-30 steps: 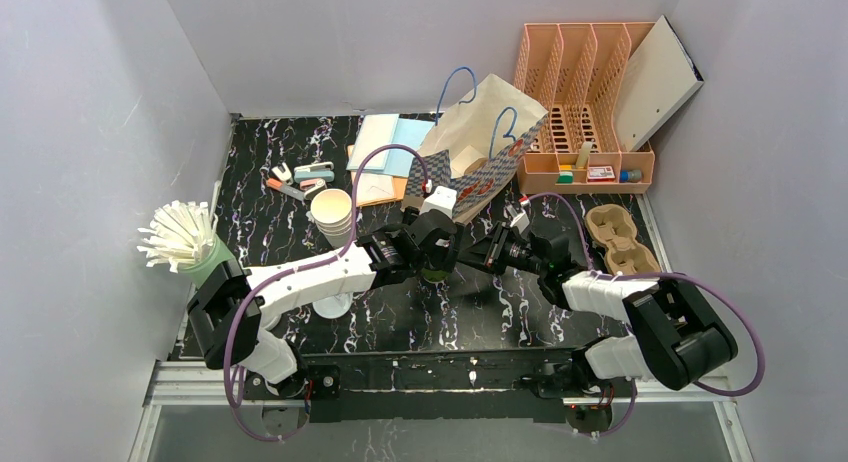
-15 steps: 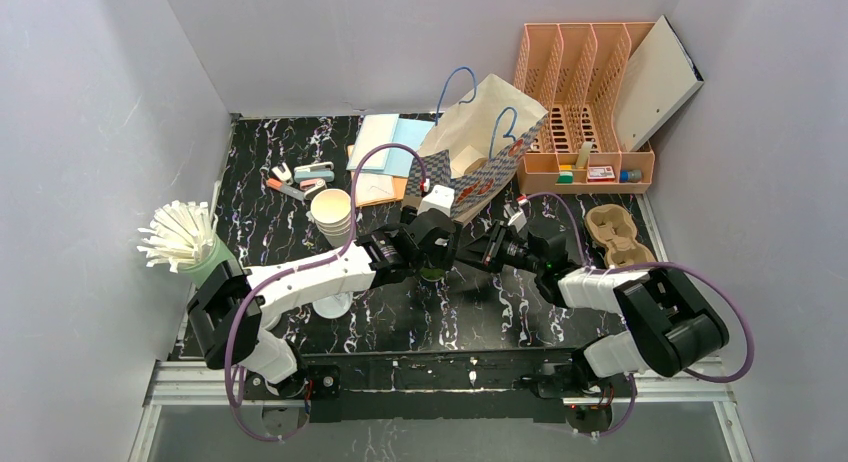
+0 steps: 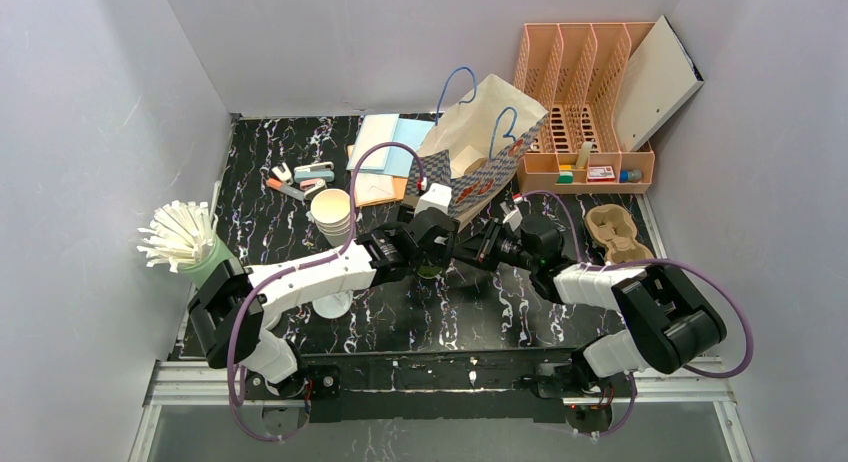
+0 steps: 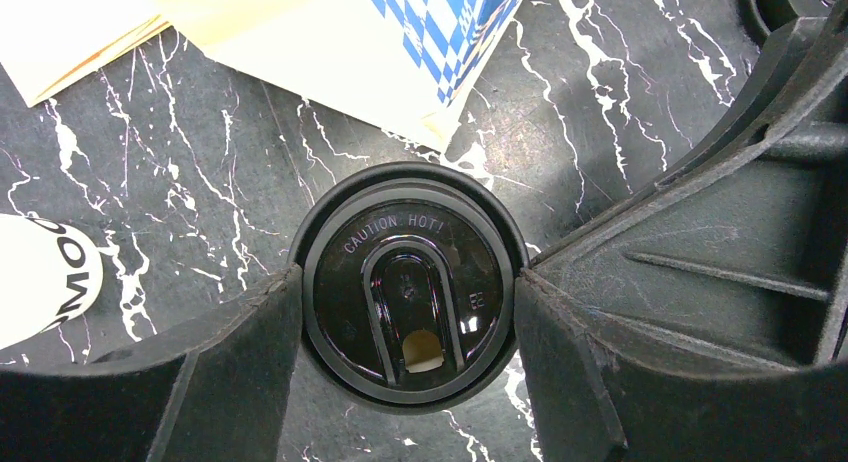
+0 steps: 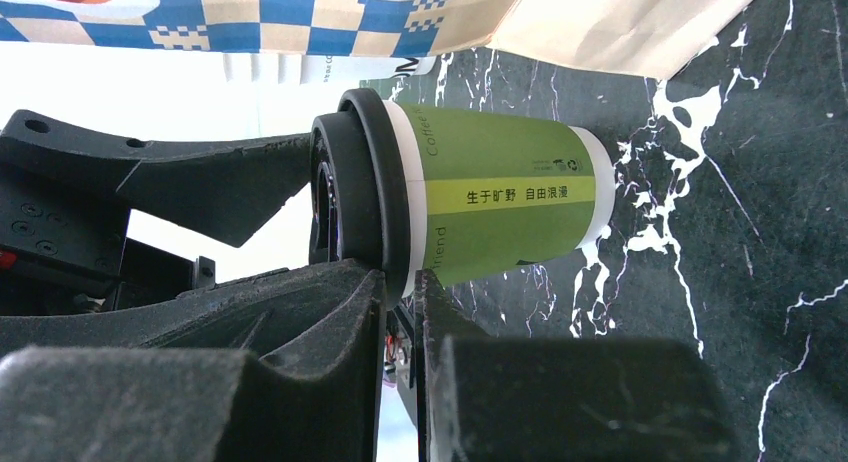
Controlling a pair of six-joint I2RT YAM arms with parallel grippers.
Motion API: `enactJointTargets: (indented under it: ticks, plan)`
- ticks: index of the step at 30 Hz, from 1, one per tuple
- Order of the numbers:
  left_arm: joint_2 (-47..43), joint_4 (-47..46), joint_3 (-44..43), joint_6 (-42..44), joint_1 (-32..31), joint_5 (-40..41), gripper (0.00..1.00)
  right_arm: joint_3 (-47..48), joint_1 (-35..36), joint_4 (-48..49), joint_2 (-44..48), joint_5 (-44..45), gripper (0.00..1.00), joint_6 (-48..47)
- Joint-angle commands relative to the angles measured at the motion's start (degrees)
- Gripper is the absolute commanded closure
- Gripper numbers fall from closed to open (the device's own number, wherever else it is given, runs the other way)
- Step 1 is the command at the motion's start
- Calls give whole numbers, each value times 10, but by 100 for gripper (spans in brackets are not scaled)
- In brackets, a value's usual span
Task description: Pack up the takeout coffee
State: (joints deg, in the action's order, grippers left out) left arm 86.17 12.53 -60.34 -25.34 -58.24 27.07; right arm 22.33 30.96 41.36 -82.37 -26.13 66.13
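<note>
The takeout coffee [image 5: 500,197] is a green paper cup with a black lid [image 4: 405,282] marked "CAUTION HOT". It stands on the black marble table, and the top view shows only a sliver of the cup [image 3: 432,273] under the arms. My left gripper [image 4: 408,292] comes down from above, its two fingers [image 4: 250,362] pressed against opposite sides of the lid. My right gripper [image 5: 400,282] reaches in from the right, nearly shut, with its fingertips at the side of the lid's rim.
A checkered paper bag [image 3: 480,152] with blue handles stands open just behind the cup. Stacked cream cups [image 3: 333,214], a straw holder [image 3: 185,240] and stationery [image 3: 300,179] lie left. A pulp cup carrier [image 3: 615,237] and a peach file organizer [image 3: 585,102] are right.
The right arm has shifted slightly left, bringing its gripper closer against the cup's lid. The left arm and the cup have stayed in place.
</note>
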Motion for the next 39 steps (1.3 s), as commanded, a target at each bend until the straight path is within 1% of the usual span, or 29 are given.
enactJointTargets:
  ticks: [1,3,5,9,11,14,17,21,24,27,30,34,39]
  plan:
    - [43,58,38,-28,-17,-109,66,-35,23,-280,-49,90,79,-76]
    - [39,65,33,-24,-15,-105,66,-22,23,-292,-16,84,78,-85]
    - [32,73,27,-19,-12,-105,66,4,23,-327,27,86,75,-102]
    - [14,88,16,-3,-5,-109,66,48,22,-395,111,108,69,-139]
    - [3,93,9,9,-1,-118,66,63,19,-412,149,113,67,-155]
    - [-11,105,-5,33,1,-139,66,77,16,-450,191,117,66,-168]
    - [-19,118,-23,65,2,-169,66,79,13,-464,214,115,67,-176]
    - [-25,126,-25,95,2,-202,65,53,7,-429,255,97,67,-172]
    - [-36,122,-14,110,2,-218,60,38,0,-389,272,70,62,-161]
    - [-47,117,-5,116,2,-223,58,32,-3,-356,274,51,61,-152]
    - [-52,112,-2,121,2,-235,57,33,-4,-326,257,25,61,-146]
    - [-51,111,-2,127,1,-250,57,36,-5,-290,227,-19,58,-141]
    - [-46,108,5,127,1,-247,57,30,-4,-279,208,-42,57,-139]
